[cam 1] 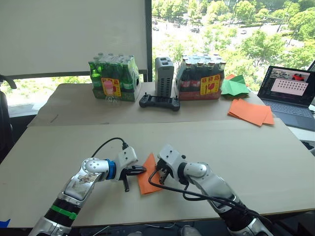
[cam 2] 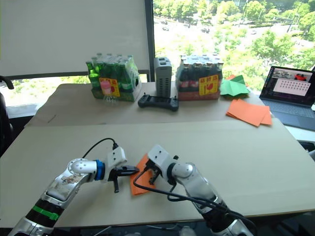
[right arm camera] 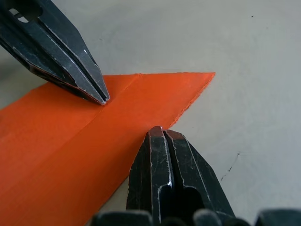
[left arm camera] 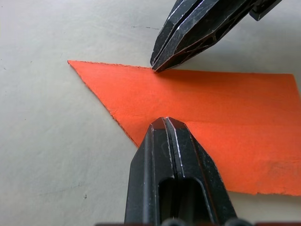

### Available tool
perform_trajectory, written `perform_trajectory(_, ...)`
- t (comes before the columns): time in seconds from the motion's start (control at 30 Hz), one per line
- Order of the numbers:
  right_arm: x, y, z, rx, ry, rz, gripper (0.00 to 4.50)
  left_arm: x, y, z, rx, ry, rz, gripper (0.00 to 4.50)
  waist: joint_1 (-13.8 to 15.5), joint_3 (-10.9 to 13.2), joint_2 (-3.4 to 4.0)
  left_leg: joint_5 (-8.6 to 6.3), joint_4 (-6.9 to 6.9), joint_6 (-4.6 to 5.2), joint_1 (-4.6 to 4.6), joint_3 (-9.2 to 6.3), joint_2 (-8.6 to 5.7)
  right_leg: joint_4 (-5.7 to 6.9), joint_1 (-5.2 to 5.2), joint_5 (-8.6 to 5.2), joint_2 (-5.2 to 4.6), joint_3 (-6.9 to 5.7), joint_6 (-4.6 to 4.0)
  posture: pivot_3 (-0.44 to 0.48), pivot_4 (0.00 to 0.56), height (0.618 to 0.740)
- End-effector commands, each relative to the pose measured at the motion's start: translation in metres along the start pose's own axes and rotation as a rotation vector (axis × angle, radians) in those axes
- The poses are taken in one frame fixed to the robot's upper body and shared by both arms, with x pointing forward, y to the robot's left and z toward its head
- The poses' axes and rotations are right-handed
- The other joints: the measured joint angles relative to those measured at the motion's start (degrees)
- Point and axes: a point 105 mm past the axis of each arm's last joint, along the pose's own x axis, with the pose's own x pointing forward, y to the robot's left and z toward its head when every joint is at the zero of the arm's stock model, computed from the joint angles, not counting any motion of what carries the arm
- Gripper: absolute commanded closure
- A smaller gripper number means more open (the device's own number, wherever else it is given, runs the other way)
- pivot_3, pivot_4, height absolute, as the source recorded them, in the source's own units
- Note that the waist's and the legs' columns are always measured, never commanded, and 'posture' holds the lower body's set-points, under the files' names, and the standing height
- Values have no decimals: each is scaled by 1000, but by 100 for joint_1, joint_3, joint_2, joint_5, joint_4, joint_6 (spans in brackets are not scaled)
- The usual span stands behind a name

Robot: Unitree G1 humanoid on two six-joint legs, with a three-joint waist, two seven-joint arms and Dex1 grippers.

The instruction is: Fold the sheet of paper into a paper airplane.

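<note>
The sheet of paper (cam 1: 147,181) lies flat on the table's near half, a narrow bright-orange piece with one slanted, pointed end and a crease (right arm camera: 89,125) running along its length. My left gripper (cam 1: 142,170) comes in from the left, shut, with its tip resting on the paper (left arm camera: 221,117). From the right, my right gripper (cam 1: 160,175) is also shut. Its tip (right arm camera: 160,131) sits at the paper's edge, close to the pointed end. The two tips are a short way apart, on opposite sides of the crease.
At the back of the table stand a pack of green bottles (cam 1: 114,78), a grey box (cam 1: 164,74), a black controller (cam 1: 159,102) and a pack of dark bottles (cam 1: 201,78). Green paper pieces (cam 1: 234,87), a stack of orange sheets (cam 1: 251,112) and a laptop (cam 1: 290,96) sit back right.
</note>
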Motion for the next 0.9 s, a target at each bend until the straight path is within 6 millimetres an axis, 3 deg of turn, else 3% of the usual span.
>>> perform_trajectory(0.03, 1, 21, -22, 34, 90, 94, 4500, 3, -2, -18, -26, 75, -2, 4470, 1, 0, 0, 0, 0, 0, 0, 0, 0, -3, 1, 0, 0, 0, 0, 0, 150, 699)
perform_trajectory(0.73, -16, 31, -31, -73, 152, 191, 4500, 3, -2, -18, -23, 81, -12, 4470, 12, -2, -3, 0, -3, 1, 0, -2, 3, -19, 10, -5, -1, -4, 8, 0, 150, 699)
perform_trajectory(0.9, -21, 16, -10, -92, 52, 123, 4500, 3, -3, -19, -23, 84, -20, 4470, 13, -2, -3, 0, -3, 0, 0, -3, 5, -19, 10, -5, -1, -4, 9, 0, 150, 699)
